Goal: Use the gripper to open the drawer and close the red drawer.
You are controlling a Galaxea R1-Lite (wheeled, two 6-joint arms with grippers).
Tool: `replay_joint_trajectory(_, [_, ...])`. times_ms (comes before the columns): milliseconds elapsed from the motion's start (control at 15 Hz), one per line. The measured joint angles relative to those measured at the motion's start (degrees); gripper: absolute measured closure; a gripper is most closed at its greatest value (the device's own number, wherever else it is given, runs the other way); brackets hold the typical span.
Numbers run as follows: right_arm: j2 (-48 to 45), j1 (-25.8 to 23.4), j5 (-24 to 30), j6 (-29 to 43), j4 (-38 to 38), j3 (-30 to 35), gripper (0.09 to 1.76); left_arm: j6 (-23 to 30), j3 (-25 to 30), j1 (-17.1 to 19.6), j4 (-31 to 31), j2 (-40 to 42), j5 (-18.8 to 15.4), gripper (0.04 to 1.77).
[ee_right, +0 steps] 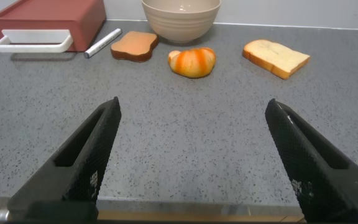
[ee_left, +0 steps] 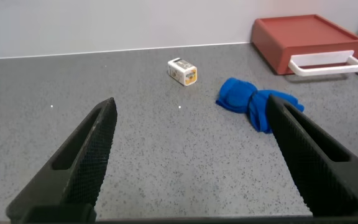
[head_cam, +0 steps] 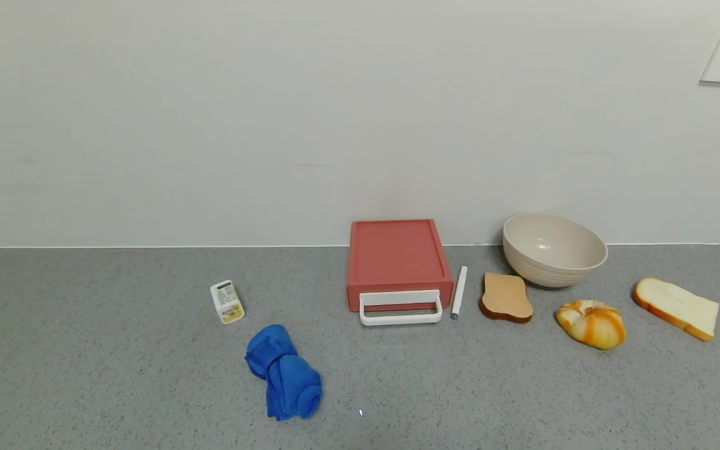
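Grey counter (head_cam: 116, 375) carries drawer (head_cam: 396, 259), bowl (head_cam: 554, 249), marker (head_cam: 459, 292) — bread (head_cam: 675, 308), cloth (head_cam: 284, 372), carton (head_cam: 227, 302).

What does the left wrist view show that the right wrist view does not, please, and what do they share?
Only the left wrist view shows the left gripper, open over the counter, the small carton and the blue cloth. Only the right wrist view shows the right gripper, also open, the bowl, the whole pen, the whole brown toast, the croissant and the white bread slice. Both show the closed red drawer with its white handle and the grey counter.
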State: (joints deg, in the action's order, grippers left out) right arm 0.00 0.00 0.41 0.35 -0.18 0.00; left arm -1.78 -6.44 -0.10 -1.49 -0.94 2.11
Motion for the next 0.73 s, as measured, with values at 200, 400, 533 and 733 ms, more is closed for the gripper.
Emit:
replay_joint_trajectory(200, [0.0, 0.0, 0.02, -0.02, 0.02, 0.0, 0.14, -0.04, 5.34, 0.0, 3.63, 0.8, -0.11, 0.09])
replay_joint_trajectory(400, [0.0, 0.0, 0.0, -0.02, 0.02, 0.0, 0.14, 0.21, 6.28, 0.0, 0.89, 0.96, -1.34, 0.09])
replay_joint_trajectory(533, [0.0, 0.0, 0.0, -0.02, 0.02, 0.0, 0.14, 0.27, 6.36, 0.05, 0.85, 1.01, -1.38, 0.09])
replay_joint_trajectory(733, [0.0, 0.0, 0.0, -0.02, 0.0, 0.0, 0.14, 0.46, 6.44, 0.07, 0.91, 1.01, -1.38, 0.09])
